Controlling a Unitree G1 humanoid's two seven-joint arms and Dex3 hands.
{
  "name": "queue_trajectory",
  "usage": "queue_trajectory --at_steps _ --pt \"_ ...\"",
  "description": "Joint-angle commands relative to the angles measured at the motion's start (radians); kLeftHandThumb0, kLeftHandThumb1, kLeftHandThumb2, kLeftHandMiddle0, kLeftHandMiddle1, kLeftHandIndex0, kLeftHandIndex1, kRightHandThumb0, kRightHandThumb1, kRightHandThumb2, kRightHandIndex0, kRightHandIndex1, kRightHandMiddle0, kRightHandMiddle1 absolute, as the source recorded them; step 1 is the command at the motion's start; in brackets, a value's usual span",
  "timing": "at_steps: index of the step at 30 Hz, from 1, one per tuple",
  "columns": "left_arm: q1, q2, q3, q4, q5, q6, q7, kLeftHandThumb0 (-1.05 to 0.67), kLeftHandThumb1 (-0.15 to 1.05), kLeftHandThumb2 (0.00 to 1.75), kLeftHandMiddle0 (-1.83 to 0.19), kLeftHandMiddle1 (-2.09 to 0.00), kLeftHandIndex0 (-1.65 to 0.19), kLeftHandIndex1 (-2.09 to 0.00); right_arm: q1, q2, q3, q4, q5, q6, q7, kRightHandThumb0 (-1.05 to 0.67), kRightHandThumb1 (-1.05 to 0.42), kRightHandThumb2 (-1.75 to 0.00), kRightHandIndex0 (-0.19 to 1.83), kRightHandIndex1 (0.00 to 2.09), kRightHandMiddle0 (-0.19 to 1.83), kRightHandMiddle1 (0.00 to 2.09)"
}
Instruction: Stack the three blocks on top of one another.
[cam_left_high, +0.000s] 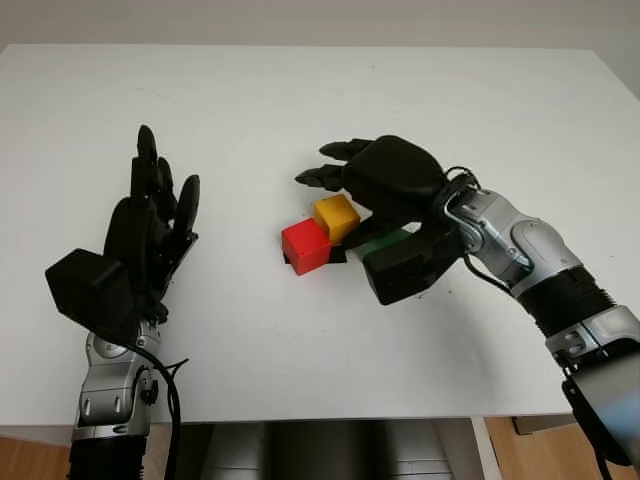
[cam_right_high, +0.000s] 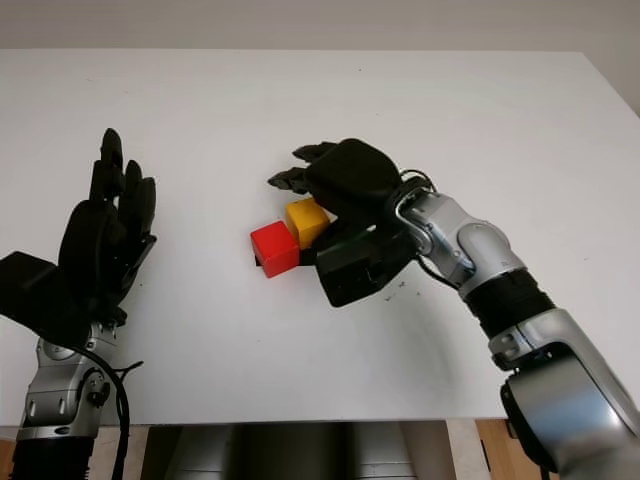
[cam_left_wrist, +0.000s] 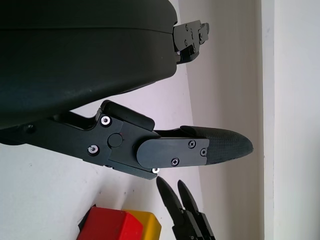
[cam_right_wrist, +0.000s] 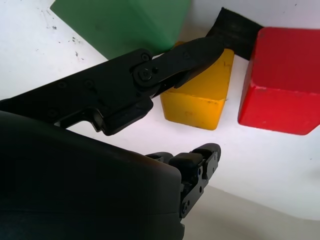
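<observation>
Three blocks sit close together on the white table (cam_left_high: 300, 90). The red block (cam_left_high: 306, 246) is nearest me, and the yellow block (cam_left_high: 335, 215) sits just off its far right corner. The green block (cam_left_high: 385, 241) lies to their right, largely covered by my right hand (cam_left_high: 332, 196). That hand hovers over the yellow block, open. In the right wrist view its thumb (cam_right_wrist: 190, 55) runs along the yellow block (cam_right_wrist: 197, 97) on the side facing the green block (cam_right_wrist: 125, 25), while the other fingers stay off the block's far side. My left hand (cam_left_high: 155, 205) is open, at the left of the table.
The table's front edge runs just below both forearms. White tabletop stretches behind the blocks and to the right of my right arm. Floor and a grey base show under the table edge.
</observation>
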Motion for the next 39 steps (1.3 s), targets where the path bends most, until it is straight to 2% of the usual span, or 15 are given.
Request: queue_trajectory --at_steps 1,6,7,8,10,18,22,29,33,39 --pt "0.010 0.002 0.002 -0.012 -0.007 -0.009 -0.006 -0.72 1.05 0.41 0.19 0.00 0.19 0.00 -0.020 -0.017 0.013 -0.003 -0.022 0.000 0.002 -0.75 -0.91 -0.05 0.31 0.07 0.46 0.11" --pt "0.009 0.001 0.001 -0.013 -0.009 -0.004 -0.007 -0.75 1.05 0.40 0.19 -0.01 0.19 0.00 -0.024 -0.023 0.019 -0.003 -0.061 0.006 -0.021 -0.73 -0.92 -0.06 0.32 0.07 0.58 0.18" --pt "0.009 0.002 -0.001 -0.014 -0.008 -0.004 -0.007 -0.75 1.05 0.40 0.19 -0.01 0.19 0.00 -0.023 -0.022 0.017 -0.003 -0.065 0.007 -0.033 -0.71 -0.92 -0.05 0.35 0.07 0.57 0.40" --pt "0.009 0.001 -0.001 -0.015 -0.006 0.000 -0.004 -0.75 1.05 0.40 0.19 -0.01 0.19 0.00 -0.022 -0.021 0.016 0.000 -0.071 0.008 -0.050 -0.69 -0.93 -0.05 0.38 0.07 0.45 0.77" --pt "0.007 -0.003 0.000 -0.016 -0.010 0.004 0.000 -0.76 1.05 0.38 0.19 -0.02 0.19 0.00 -0.020 -0.019 0.016 0.002 -0.084 0.016 -0.082 -0.63 -0.92 -0.05 0.43 0.08 0.39 0.98" --pt "0.008 -0.003 0.006 -0.009 -0.015 -0.024 0.002 -0.76 1.05 0.38 0.18 -0.05 0.19 -0.01 -0.021 -0.017 0.024 0.024 -0.111 0.022 -0.175 -0.48 -0.89 -0.05 0.54 0.11 0.46 1.09" --pt "0.010 -0.002 0.004 -0.007 -0.007 -0.029 0.005 -0.77 1.05 0.37 0.18 -0.04 0.18 -0.01 -0.024 -0.017 0.023 0.045 -0.104 0.006 -0.207 -0.42 -0.90 -0.05 0.58 0.10 0.47 1.28" --pt "0.014 -0.004 0.000 -0.006 -0.010 -0.031 -0.005 -0.74 1.05 0.39 0.19 -0.04 0.19 -0.01 -0.018 -0.012 0.012 0.053 -0.077 -0.006 -0.217 -0.38 -0.91 -0.06 0.63 0.11 0.49 1.38" --pt "0.013 -0.004 -0.003 -0.007 -0.009 -0.023 -0.006 -0.76 1.05 0.40 0.19 -0.03 0.19 0.00 -0.020 0.013 -0.033 0.107 0.044 -0.050 -0.202 -0.34 -0.89 -0.05 0.68 0.12 0.52 1.35" --pt "0.015 -0.010 -0.002 -0.010 -0.011 -0.022 -0.001 -0.79 1.05 0.40 0.19 -0.05 0.19 -0.02 -0.072 0.035 -0.131 0.150 0.283 -0.023 -0.003 -0.35 -0.92 -0.06 0.62 0.08 0.47 1.26"
